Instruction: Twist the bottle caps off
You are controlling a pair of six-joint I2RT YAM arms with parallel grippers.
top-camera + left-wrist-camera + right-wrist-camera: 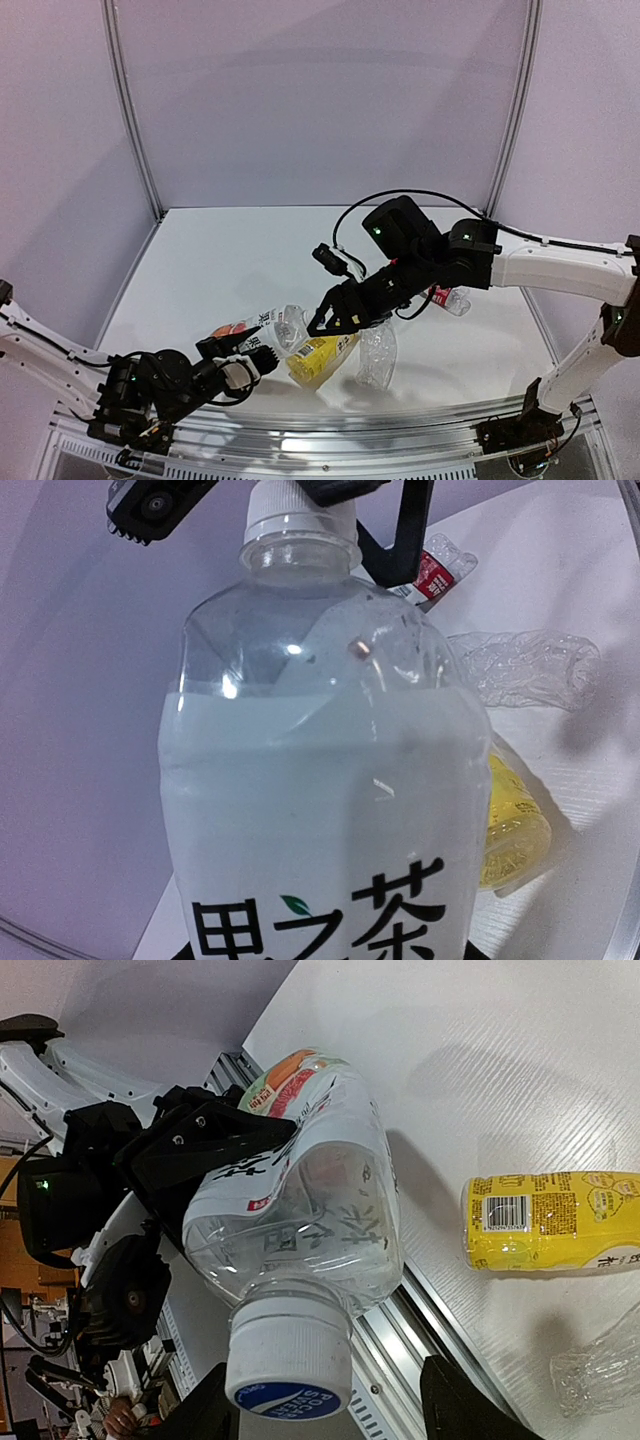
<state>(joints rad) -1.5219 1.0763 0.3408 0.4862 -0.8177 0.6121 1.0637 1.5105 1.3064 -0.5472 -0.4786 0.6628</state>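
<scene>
My left gripper is shut on the lower body of the clear bottle with the fruit-picture label, holding it tilted above the table's front edge. The bottle fills the left wrist view. Its blue-and-white cap is on the neck. My right gripper is open with the cap between its jaws; the left finger is close to the cap and the right finger stands apart. In the top view the right gripper is at the bottle's neck. I cannot make out the other caps.
The yellow bottle lies on the table just right of the held bottle, and the plain clear bottle lies beside it. The red-label bottle lies farther right behind the right arm. The aluminium rail runs along the front edge.
</scene>
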